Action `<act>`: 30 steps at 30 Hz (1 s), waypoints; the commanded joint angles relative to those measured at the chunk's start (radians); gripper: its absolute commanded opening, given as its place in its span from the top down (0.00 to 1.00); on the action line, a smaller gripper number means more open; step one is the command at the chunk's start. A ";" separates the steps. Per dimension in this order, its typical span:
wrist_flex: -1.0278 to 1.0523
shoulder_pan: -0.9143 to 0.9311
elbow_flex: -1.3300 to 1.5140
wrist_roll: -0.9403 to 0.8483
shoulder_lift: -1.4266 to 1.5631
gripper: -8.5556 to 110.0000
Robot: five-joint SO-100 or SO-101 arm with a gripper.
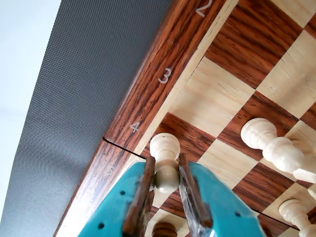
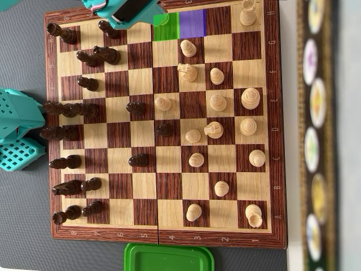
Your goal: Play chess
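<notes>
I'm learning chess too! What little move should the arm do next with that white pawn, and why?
Probably lower it the last bit onto the green square and let go: the gripper looks pinched shut on the white pawn, which seems to be just above the board at its edge, by row 4.

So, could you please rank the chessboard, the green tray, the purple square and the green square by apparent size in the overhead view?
1. chessboard
2. green tray, though the frame cuts it off
3. purple square and green square: they look about alike, so unranked
</notes>
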 commanded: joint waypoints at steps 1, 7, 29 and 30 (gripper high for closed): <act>-0.005 0.009 -0.005 -0.005 0.025 0.88; -0.008 0.011 -0.005 -0.006 0.025 0.88; -0.008 0.021 -0.003 -0.011 -0.005 0.85; -0.008 0.021 -0.003 -0.011 -0.005 0.85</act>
